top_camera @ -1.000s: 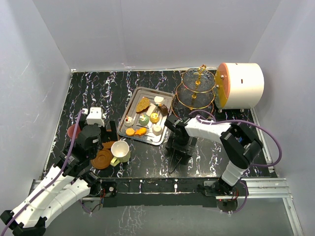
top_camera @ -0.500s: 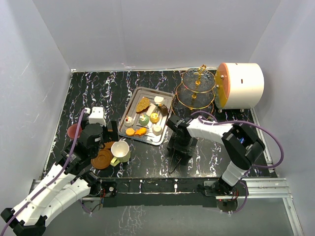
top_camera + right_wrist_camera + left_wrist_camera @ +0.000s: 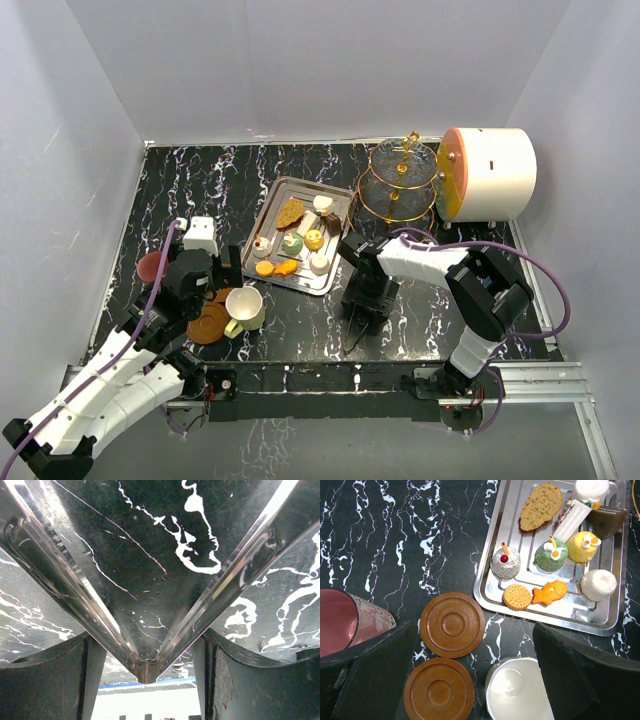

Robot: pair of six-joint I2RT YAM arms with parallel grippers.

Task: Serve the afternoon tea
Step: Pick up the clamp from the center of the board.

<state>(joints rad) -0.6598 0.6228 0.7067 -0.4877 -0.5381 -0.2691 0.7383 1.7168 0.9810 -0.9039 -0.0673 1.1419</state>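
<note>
Small cakes (image 3: 551,554) lie on the steel tray (image 3: 487,587). Left of it stand two brown saucers (image 3: 452,624), a cream cup (image 3: 517,690) and a maroon cup (image 3: 345,625). My left gripper (image 3: 475,680) hovers open over the saucers and the cream cup, holding nothing. The three-tier glass stand (image 3: 400,180) stands at the back right with bare tiers. My right gripper (image 3: 147,637) is down at the table, its fingers open on either side of the hinge end of steel tongs (image 3: 60,575). The tongs' arms run close past both fingertips.
A big white cylinder with an orange end (image 3: 490,175) lies right of the stand. The tongs (image 3: 354,335) rest on the black marbled table near its front edge. White walls close in the left, back and right sides.
The right gripper's jaws have narrowed around the tongs and it has shifted slightly. The left arm has edged a little toward the cups. Cups, saucers and cakes have not moved.
</note>
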